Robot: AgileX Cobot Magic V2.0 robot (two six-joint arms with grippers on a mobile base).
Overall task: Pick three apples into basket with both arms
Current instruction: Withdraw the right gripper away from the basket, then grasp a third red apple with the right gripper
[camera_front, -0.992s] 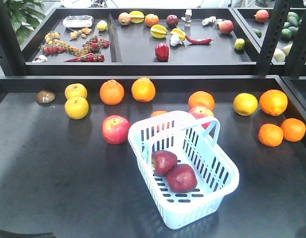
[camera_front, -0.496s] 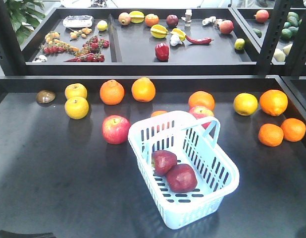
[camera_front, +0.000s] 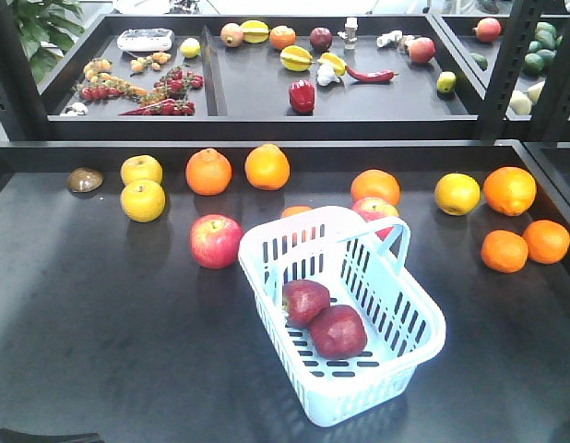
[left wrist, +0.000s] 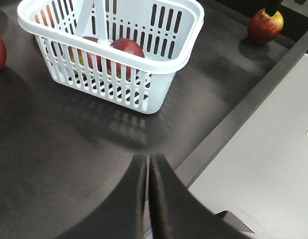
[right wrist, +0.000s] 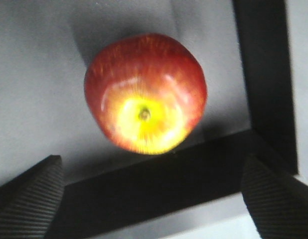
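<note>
The left gripper (left wrist: 148,164) has its jaws clenched flat together on nothing, low in the frame over the dark surface (left wrist: 54,139). The right gripper (right wrist: 151,184) has its jaws spread wide, one at each lower corner; an apple (right wrist: 145,93) lies between and above them, untouched, beside the tray's edge. The basket (camera_front: 396,355) sits at the centre of the front view with two apples (camera_front: 324,318) inside.
</note>
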